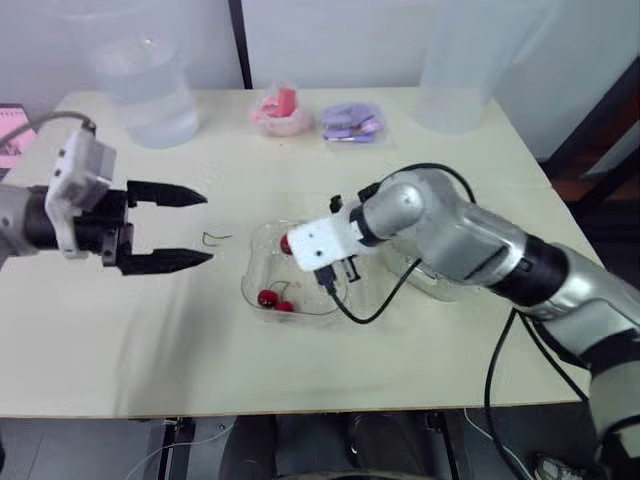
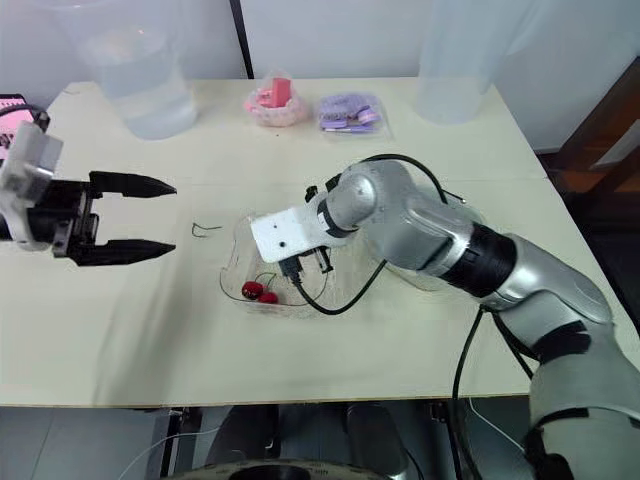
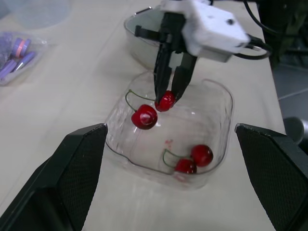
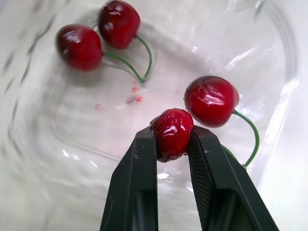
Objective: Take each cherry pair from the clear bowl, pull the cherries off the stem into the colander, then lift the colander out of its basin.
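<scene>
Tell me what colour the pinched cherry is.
The cherry is glossy dark red, best seen in the right wrist view, clamped in the right gripper.

Clear bowl (image 3: 219, 103): 1 cherry pair (image 3: 195, 159) lying inside, stems joined. 2nd pair lifted over the bowl: held cherry (image 4: 172, 132) pinched in right gripper (image 4: 173, 139) jaws, twin (image 4: 211, 100) just beside, stem on.

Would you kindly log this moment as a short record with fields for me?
right gripper: shut on a cherry above the clear bowl
twin cherry: beside it, stem attached
other pair: lying in the bowl, untouched
left gripper: open, over the table beside the bowl
loose stem: on the table between left gripper and bowl
</scene>
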Controlling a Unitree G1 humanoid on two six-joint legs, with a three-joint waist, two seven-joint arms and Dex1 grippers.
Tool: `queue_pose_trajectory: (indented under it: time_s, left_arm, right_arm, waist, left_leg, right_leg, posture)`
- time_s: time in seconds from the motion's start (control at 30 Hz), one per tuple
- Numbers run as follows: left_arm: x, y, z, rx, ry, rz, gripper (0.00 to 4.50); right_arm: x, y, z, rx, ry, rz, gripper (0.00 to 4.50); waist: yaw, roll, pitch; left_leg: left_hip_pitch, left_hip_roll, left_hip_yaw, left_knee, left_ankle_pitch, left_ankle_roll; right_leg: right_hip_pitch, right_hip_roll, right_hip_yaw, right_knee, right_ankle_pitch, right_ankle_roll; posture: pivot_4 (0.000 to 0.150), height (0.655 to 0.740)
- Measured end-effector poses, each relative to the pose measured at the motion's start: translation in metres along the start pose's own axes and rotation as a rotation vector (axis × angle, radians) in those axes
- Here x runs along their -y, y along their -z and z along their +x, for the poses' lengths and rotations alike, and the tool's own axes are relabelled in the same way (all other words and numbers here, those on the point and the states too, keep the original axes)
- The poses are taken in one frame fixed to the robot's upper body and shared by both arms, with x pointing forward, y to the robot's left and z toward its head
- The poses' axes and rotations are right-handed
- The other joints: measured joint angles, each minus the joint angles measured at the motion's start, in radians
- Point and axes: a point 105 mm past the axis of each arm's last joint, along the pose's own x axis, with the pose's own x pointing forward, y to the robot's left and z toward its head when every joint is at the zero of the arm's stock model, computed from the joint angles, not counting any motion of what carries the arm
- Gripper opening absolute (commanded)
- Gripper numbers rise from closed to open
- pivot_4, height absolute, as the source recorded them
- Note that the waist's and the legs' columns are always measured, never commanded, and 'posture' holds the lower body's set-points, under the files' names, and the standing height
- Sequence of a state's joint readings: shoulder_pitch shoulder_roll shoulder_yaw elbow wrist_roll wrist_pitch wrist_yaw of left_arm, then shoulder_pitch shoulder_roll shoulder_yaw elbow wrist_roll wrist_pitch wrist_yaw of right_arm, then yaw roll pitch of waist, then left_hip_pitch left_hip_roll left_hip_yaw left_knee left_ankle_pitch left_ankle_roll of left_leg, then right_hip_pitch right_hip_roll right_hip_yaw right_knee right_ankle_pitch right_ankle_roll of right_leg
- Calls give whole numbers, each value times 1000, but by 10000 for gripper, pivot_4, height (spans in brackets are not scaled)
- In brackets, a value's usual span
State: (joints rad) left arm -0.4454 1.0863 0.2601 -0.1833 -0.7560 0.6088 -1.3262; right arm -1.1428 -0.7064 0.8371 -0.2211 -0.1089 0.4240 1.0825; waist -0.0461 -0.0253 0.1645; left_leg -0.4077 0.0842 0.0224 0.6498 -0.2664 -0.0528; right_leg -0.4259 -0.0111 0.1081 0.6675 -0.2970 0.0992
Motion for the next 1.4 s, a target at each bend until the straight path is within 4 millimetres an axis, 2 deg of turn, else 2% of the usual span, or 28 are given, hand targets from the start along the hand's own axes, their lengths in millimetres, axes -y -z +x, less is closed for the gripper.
queue_pose_trajectory:
  time_s: [0.1, 0.2, 0.33, 0.5, 0.87, 1.1, 1.4]
  left_arm:
    - [-5, -8, 6, 77, -6, -45, 45000]
    - [-9, -11, 10, 117, -11, -86, 45000]
    - [-16, -16, 13, 163, -23, -134, 45000]
    - [-22, -24, 16, 177, -23, -148, 45000]
    - [-31, -25, 39, 171, -15, -148, 45000]
    - [-38, -17, 58, 151, -40, -180, 45000]
    - [-49, -25, 74, 142, -86, -247, 45000]
  right_arm:
    - [13, -3, -7, 8, 164, -297, 5279]
    - [21, -8, -14, 11, 269, -522, 5279]
    - [27, -11, -17, -5, 379, -726, 5279]
    - [27, -11, -15, -50, 428, -909, 5279]
    - [24, 0, -9, -146, 446, -956, 5279]
    - [22, -4, -10, -159, 469, -959, 5279]
    - [23, -8, -11, -161, 477, -983, 5279]
  waist:
    - [0, 0, 0]
    - [0, 0, 0]
    - [1, 0, 0]
    - [1, 0, 0]
    - [2, 0, 0]
    - [1, 0, 0]
    - [1, 0, 0]
  left_leg:
    - [0, 0, 0, 0, 0, 0]
    - [0, 0, 0, 0, 0, 0]
    - [0, 0, 0, 0, 0, -1]
    - [0, 0, 0, 0, 1, -2]
    - [1, 0, 0, 0, 1, -2]
    - [1, -1, -1, 0, 1, -2]
    - [1, -1, -1, 0, 2, -3]
  right_leg:
    - [0, 0, 0, 0, 0, 0]
    - [0, 0, 0, 0, 0, 0]
    - [0, 0, 0, 0, 0, 0]
    - [0, 0, 0, 1, 0, 0]
    - [2, 0, 0, 1, 0, 0]
    - [2, 0, 0, 1, 0, 0]
    - [3, 0, 0, 1, 0, 0]
  posture:
    - [1500, 7367]
    - [1500, 7367]
    - [1500, 7367]
    - [1500, 7367]
    - [1500, 7367]
    - [1500, 7367]
    - [1500, 7367]
